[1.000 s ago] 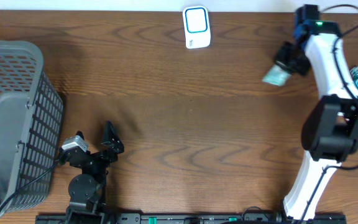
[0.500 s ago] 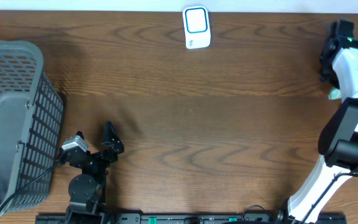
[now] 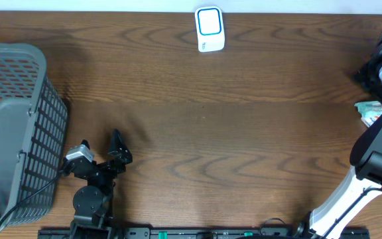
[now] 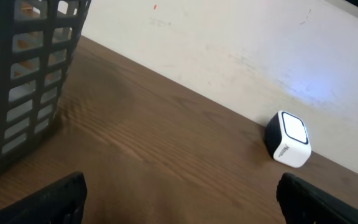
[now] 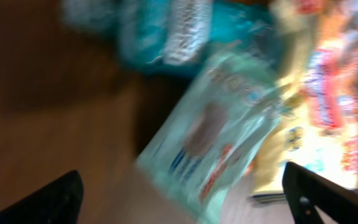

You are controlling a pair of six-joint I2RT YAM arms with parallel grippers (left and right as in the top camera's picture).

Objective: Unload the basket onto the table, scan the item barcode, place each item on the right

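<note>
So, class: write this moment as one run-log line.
left end effector: open | right end effector: open over pale green plastic packet | white and blue box scanner: nothing at it

The view from above is bright and even. The brown table [image 3: 197,133] looks clear and sharp. The gray basket [image 3: 12,126] drops a soft shadow on the wood to its right.

From my left wrist the picture is sharp. The far wall [image 4: 229,37] is pale, with a small blue glow above the white scanner [image 4: 288,138]. My left fingers [image 4: 61,196] are dark lumps in the near corners.

From my right wrist everything is smeared and fuzzy. The packets [image 5: 222,124] melt together, dark on the left and washed out on the right.
</note>
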